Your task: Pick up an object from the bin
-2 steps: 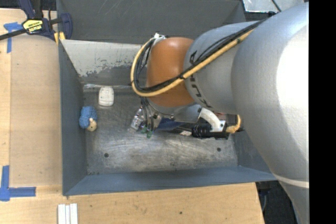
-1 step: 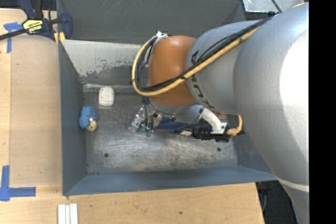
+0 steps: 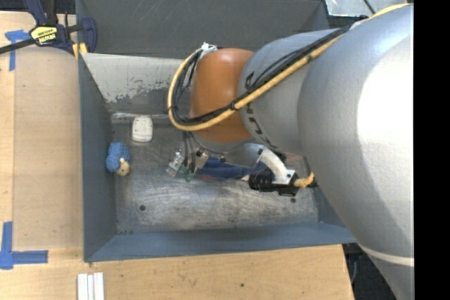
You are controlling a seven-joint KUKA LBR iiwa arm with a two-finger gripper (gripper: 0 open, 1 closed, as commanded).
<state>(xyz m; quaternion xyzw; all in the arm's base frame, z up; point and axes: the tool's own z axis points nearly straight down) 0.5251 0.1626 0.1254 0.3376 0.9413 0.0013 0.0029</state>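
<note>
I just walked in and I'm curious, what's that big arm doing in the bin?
The robot arm is reaching down into the grey bin, its gripper low over the floor near the middle, beside a dark blue long thing and a white-and-black piece. A small white rounded object and a little blue figure lie apart on the left. Whether it has grasped anything cannot be told.

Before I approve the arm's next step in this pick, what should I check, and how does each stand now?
1. Gripper inside the bin walls: ok.
2. Gripper over something: ok, at the left end of the heap of blue, white and black things.
3. Anything held: cannot tell.
4. White block and blue toy lie apart, leftward: ok.
5. Heap in full sight: not ok, the arm covers part.
</note>
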